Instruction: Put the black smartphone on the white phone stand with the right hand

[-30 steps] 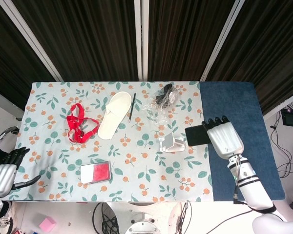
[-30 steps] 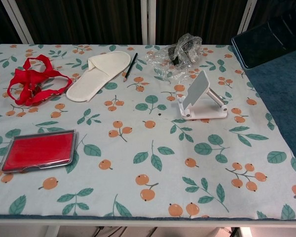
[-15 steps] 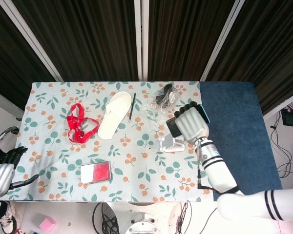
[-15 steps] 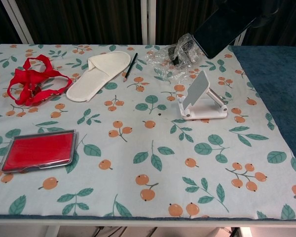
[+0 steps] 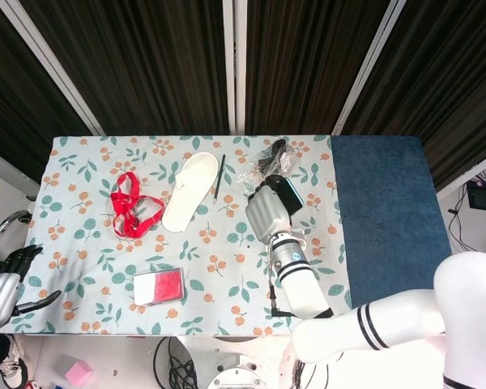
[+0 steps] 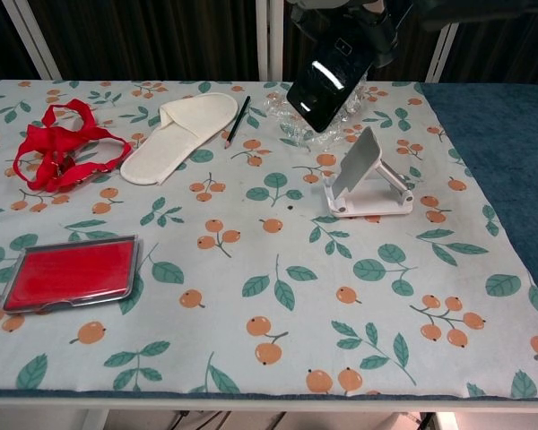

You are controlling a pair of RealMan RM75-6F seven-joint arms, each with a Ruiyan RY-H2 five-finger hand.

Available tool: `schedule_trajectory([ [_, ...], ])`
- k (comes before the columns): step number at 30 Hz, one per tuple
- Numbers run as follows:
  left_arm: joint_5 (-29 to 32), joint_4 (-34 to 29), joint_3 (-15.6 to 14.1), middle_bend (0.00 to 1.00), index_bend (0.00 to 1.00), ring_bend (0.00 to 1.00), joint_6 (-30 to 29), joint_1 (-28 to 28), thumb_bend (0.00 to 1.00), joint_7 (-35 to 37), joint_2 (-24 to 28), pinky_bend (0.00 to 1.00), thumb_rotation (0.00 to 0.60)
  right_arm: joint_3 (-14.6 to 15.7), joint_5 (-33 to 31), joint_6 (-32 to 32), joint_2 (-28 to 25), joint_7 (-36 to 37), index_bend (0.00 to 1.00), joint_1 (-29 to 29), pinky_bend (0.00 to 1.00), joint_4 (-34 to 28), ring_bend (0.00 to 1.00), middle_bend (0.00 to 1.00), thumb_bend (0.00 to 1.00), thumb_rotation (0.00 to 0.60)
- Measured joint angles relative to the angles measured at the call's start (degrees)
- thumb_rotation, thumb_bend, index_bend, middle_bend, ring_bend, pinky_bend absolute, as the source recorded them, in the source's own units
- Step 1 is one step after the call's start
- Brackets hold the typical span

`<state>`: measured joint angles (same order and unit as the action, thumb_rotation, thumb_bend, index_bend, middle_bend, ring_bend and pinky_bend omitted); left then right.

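Right hand (image 5: 267, 212) grips 1 black smartphone (image 6: 330, 79) in the air, tilted, just above 1 white phone stand (image 6: 366, 177). Left hand (image 5: 2, 288) at table edge, fingers apart, holds nothing. Also 1 slipper (image 6: 179, 123), 1 pencil (image 6: 235, 121), 1 red case (image 6: 70, 271)

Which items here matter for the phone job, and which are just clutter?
In play:
- black smartphone, held in the air
- right hand holding it
- white phone stand

Clutter:
- white slipper
- pencil
- red strap
- red case
- crumpled plastic wrap
- left hand, idle
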<state>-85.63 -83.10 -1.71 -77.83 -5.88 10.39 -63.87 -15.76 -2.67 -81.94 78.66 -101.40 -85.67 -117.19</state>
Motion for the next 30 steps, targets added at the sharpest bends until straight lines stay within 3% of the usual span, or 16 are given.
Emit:
schedule_trajectory([
  [8,-0.3,0.8,-0.2,0.06,0.09,0.07,-0.1,0.2,0.00,1.2,0.0,0.22,0.104,-3.3,-11.2,-9.2,7.8,-2.9,0.71,-4.9,0.42,5.6,0.41,0.48,0.34,0.600],
  [15,-0.6,2.0,-0.5,0.06,0.09,0.07,0.1,0.3,0.00,2.5,-0.4,0.22,0.104,-8.6,-19.0,-17.2,13.6,-5.6,0.69,-8.2,0.36,11.1,0.40,0.48,0.34,0.600],
  [30,-0.7,3.3,-0.7,0.06,0.09,0.07,0.1,0.6,0.00,3.8,-0.9,0.22,0.106,-11.2,-21.1,-22.2,20.0,-11.2,0.68,-9.7,0.33,17.8,0.40,0.47,0.34,0.600],
])
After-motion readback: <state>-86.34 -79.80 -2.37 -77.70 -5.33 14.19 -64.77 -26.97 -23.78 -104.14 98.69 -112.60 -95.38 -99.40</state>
